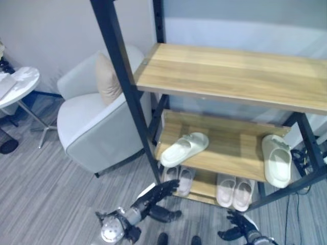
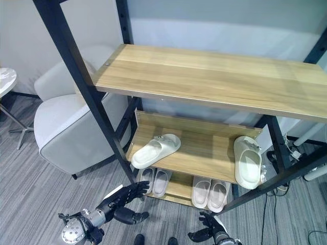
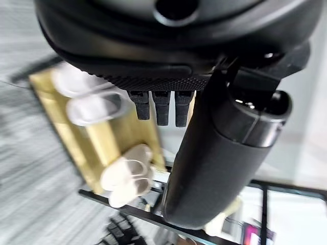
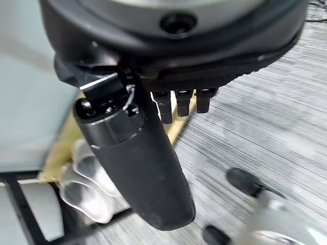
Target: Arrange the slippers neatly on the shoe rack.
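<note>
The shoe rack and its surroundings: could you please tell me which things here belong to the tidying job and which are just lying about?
Part of the job:
shoe rack
two pale green slippers on the middle shelf
two pink pairs on the bottom shelf
left hand, right hand, both holding nothing

Just lying about:
armchair
cushion
round side table

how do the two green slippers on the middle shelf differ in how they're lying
The left slipper lies slanted across the middle shelf near its left front corner; the right slipper lies roughly front to back at the right end. The left slipper's end hangs over the front edge by the post; the right slipper's end juts past the front edge. Both are pale green, sole down, far apart.
</note>
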### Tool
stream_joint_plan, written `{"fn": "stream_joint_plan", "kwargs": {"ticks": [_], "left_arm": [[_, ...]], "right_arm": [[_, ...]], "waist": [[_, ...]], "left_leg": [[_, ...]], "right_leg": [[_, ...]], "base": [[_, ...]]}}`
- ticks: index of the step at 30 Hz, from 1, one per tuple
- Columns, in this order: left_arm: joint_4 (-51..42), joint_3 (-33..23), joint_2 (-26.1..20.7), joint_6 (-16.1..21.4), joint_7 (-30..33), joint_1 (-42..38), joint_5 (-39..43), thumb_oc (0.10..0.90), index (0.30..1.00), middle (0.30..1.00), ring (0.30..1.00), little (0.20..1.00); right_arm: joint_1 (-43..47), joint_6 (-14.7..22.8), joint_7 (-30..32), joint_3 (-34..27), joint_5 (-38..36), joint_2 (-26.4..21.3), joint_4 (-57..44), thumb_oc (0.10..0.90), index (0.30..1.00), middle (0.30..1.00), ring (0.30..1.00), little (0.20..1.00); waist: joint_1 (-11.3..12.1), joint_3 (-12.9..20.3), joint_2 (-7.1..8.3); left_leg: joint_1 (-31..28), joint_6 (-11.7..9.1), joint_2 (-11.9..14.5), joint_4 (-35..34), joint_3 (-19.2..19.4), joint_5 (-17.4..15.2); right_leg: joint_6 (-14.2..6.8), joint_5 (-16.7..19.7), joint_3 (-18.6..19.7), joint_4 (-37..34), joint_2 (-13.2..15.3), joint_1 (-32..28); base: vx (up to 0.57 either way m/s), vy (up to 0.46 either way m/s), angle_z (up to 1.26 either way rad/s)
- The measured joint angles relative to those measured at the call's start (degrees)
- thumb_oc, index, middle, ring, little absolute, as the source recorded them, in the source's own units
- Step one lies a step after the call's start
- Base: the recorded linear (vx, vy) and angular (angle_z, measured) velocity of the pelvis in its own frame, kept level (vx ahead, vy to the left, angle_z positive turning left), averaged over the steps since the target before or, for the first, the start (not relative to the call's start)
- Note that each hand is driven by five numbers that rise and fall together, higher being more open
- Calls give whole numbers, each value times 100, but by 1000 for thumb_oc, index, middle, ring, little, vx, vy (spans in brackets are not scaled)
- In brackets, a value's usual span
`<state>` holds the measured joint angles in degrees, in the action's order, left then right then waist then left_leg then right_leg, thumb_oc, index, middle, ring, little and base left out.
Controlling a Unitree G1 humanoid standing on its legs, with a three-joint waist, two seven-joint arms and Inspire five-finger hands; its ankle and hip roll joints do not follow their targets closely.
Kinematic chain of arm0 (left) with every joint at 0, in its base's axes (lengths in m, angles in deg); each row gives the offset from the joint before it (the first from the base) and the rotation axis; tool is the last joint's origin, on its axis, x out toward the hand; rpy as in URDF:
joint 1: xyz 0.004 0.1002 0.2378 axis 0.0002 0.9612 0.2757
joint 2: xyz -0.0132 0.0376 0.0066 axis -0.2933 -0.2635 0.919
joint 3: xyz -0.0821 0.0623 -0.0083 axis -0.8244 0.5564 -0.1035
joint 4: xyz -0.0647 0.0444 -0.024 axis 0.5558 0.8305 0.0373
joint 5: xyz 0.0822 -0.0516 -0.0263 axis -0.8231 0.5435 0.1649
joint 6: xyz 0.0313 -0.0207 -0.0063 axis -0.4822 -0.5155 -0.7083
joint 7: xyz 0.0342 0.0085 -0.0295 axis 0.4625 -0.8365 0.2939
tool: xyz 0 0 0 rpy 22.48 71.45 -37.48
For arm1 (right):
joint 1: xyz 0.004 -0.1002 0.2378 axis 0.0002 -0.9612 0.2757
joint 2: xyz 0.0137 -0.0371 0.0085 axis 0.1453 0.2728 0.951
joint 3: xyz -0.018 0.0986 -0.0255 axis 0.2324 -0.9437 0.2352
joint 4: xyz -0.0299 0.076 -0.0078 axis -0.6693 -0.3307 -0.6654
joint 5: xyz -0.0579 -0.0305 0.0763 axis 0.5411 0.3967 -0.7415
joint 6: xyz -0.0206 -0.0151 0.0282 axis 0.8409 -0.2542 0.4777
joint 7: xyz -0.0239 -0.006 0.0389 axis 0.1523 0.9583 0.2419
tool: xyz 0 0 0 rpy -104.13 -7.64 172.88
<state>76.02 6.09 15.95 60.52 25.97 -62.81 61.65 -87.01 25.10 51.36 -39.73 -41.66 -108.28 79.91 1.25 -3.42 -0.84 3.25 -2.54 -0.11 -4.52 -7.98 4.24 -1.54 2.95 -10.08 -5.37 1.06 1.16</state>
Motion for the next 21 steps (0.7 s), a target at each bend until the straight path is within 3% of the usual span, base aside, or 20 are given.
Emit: {"fn": "stream_joint_plan", "kwargs": {"ticks": [10,21], "left_arm": [[-430,117,373,64,391,-1309,130,800,900,900,900,900],[-116,136,-22,424,1456,-2765,-2347,800,900,900,900,900]], "right_arm": [[-79,-34,41,204,6,15,-56,800,900,900,900,900],[68,-19,47,419,218,-113,-236,800,900,900,900,900]], "waist": [[-264,31,-51],[-350,44,-179]], "left_leg": [[-26,55,12,2,175,43],[290,59,24,2,495,42]], "right_leg": [[24,45,150,-2,-3,46],[-10,172,454,-1,-7,504]], "base": [[11,-6,-8],[-22,15,-16]]}}
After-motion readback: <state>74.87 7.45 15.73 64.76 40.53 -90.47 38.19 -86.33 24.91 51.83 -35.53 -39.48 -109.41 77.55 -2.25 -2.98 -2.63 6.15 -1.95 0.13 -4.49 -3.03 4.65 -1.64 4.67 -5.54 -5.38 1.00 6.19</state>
